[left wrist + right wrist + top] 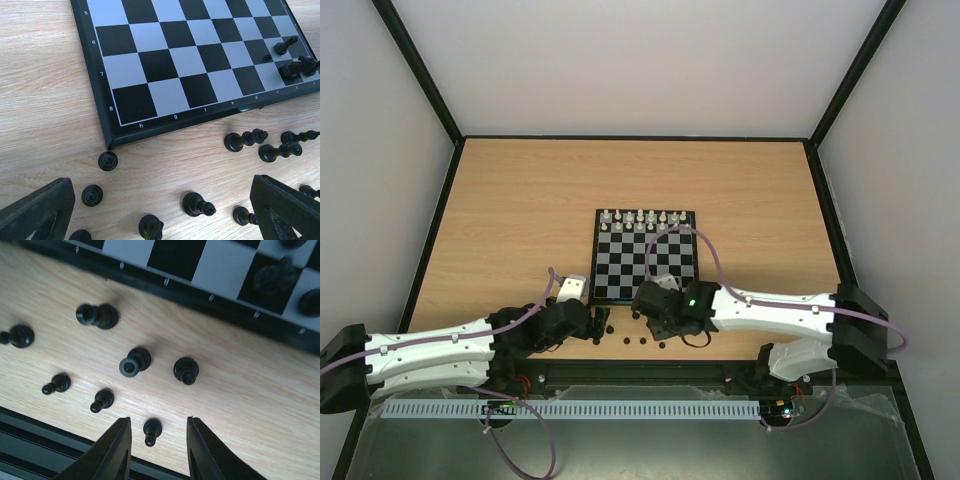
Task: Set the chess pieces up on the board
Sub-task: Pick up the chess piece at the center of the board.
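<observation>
The board (645, 262) lay flat near the middle of the wooden surface (520, 200), with a row of white pieces (640, 217) standing along its far edge. Most of the black chess pieces (632, 339) were off the board, scattered on the surface just beside its near border and between the two arms. Seen from the left wrist, all of them stood upright, including those near the bottom of that view, while a round-topped pawn (107, 160) sat just off the board's (150, 131) corner. A few black ones (294, 66) were already on squares at the board's near right corner, all of them standing upright. The left hand (162, 200) hung low over the loose pieces with its fingers (37, 212) spread wide apart and nothing between them. The right hand (158, 421) was also low, just off the board's border (200, 295). Its fingers (112, 452) were apart, and a single small pawn (151, 431) stood in the gap between them, touched by neither finger. In the overhead view the left hand (598, 322) and right hand (646, 304) were close together at the board's near edge.
</observation>
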You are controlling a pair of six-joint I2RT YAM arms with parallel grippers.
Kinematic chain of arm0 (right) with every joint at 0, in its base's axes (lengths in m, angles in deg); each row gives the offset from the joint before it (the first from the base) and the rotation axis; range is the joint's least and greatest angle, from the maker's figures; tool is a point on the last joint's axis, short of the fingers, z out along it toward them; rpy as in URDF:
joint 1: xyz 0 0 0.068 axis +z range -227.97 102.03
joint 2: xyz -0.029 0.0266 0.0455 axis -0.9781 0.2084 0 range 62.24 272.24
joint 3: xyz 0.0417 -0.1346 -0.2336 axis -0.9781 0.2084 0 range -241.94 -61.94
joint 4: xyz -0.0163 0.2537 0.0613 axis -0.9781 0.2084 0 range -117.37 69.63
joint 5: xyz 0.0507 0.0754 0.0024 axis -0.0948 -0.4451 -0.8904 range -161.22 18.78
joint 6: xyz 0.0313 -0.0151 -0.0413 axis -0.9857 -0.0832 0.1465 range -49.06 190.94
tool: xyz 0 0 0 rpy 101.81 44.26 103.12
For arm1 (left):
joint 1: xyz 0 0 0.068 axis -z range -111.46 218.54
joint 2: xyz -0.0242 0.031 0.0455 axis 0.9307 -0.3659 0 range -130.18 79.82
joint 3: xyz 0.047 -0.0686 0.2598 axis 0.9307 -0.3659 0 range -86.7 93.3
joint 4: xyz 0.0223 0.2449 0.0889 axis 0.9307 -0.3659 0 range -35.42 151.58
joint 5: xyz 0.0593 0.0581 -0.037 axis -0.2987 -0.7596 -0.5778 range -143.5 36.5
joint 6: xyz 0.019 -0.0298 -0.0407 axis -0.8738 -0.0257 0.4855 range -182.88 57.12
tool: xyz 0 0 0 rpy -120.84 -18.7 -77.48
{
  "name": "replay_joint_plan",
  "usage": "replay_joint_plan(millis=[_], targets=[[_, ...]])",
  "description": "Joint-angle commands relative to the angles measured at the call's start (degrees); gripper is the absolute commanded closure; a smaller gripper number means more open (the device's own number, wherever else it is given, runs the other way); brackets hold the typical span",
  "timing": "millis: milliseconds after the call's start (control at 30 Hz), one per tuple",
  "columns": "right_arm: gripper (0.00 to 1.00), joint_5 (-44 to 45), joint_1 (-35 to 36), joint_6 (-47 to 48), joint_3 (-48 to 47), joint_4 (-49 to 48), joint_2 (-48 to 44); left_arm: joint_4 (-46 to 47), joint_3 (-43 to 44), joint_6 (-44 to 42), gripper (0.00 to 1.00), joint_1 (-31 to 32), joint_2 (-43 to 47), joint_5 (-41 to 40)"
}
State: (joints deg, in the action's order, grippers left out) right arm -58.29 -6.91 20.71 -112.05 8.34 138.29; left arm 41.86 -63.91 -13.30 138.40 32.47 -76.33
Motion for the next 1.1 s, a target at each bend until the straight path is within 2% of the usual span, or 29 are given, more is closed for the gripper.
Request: replay_joint_plan(millis=[0, 267, 767, 1067], targets=[[0.68, -1.3, 2.7, -3.8, 1.8, -0.4, 3.3, -1.2, 1.0, 0.4, 0.01, 0.5, 0.7, -1.2], [0.71, -3.0, 5.5, -5.1, 2.7, -3.4, 8.6, -1.5, 0.7, 0.4, 0.01, 0.5, 1.2, -1.4], [0.76, -2.9, 6.1, -6.8, 4.0, -3.5, 11.1, -1.4, -0.1, 0.4, 0.01, 0.5, 2.0, -1.1], [0.92, -1.6, 6.1, -7.3, 3.9, -2.7, 9.9, -1.2, -0.2, 0.4, 0.01, 0.5, 2.1, -0.9]])
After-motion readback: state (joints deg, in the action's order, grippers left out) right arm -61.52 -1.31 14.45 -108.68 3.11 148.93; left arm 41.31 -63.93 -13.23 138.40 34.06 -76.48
